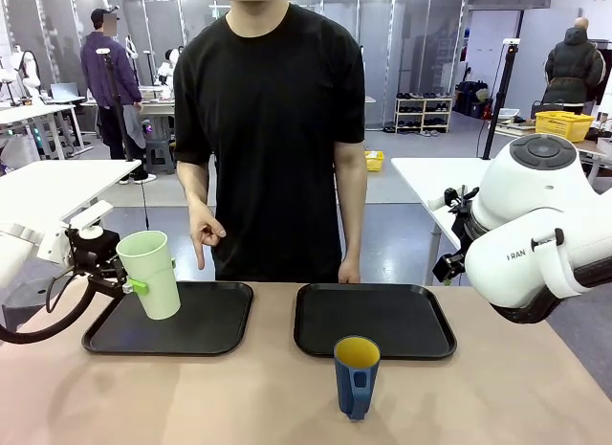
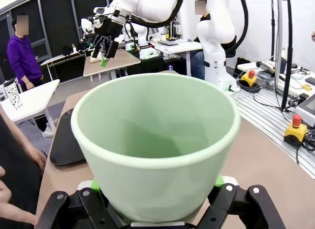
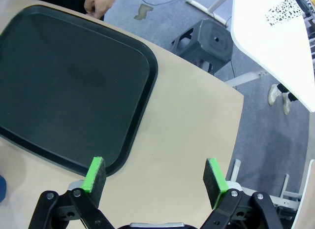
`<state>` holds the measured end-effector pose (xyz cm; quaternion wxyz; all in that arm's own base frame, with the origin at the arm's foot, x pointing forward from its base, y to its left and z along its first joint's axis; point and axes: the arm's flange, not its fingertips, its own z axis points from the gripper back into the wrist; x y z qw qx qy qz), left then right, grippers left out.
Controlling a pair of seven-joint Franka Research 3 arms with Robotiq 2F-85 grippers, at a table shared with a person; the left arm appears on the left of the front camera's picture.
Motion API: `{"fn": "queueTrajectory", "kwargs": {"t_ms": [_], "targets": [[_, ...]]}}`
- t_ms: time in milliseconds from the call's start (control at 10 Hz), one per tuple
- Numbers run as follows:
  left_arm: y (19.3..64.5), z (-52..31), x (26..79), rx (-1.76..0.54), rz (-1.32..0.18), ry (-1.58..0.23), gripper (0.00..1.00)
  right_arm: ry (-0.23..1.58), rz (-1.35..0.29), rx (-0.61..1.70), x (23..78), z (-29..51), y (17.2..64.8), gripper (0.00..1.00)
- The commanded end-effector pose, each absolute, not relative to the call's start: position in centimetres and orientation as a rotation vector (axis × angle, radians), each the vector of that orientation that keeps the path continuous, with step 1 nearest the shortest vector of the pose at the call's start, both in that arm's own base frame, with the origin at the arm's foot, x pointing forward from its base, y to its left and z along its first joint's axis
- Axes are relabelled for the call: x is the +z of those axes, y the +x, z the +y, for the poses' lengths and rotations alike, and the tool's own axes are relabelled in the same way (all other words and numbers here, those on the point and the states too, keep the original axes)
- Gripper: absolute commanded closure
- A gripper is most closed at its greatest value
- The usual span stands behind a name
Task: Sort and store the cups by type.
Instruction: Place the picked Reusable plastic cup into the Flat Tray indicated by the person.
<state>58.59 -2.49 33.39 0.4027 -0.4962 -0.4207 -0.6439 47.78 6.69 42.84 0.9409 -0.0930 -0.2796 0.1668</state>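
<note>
Robotics lab; white worktables (image 1: 57, 182), red emergency-stop buttons (image 2: 294, 121), glass partitions (image 1: 402, 43) behind

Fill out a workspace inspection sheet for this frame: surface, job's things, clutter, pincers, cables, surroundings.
Surface: tan table with two black trays side by side; the right tray is bare.
Job's things: pale green tumbler tilted over the left tray, contact with it cannot be told; blue mug upright on the table, in front of the right tray.
Clutter: nothing seen.
Pincers: left pincer shut on the tumbler; right pincer open, holding nothing, above the table by the right tray's corner.
Cables: black cable loops below the left arm.
Surroundings: person at the far side, one hand pointing down towards the left tray; a yellow crate behind.
</note>
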Motion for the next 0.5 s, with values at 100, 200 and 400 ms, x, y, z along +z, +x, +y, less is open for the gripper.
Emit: {"fn": "queueTrajectory", "kwargs": {"t_ms": [100, 200, 400], "targets": [[58.6, -2.5, 33.4, -1.627, -1.063, -1.254, 0.13, -0.202, -0.571, 0.35, 42.7, 6.7, 47.9, 0.0], [59.6, -2.6, 32.7, -1.64, -1.049, -1.26, 0.13, -0.202, -0.571, 0.35, 42.7, 6.7, 47.9, 0.0], [61.4, -2.5, 31.7, -1.648, -1.057, -1.26, 0.13, -0.202, -0.571, 0.35, 42.7, 6.7, 47.9, 0.0]]}}
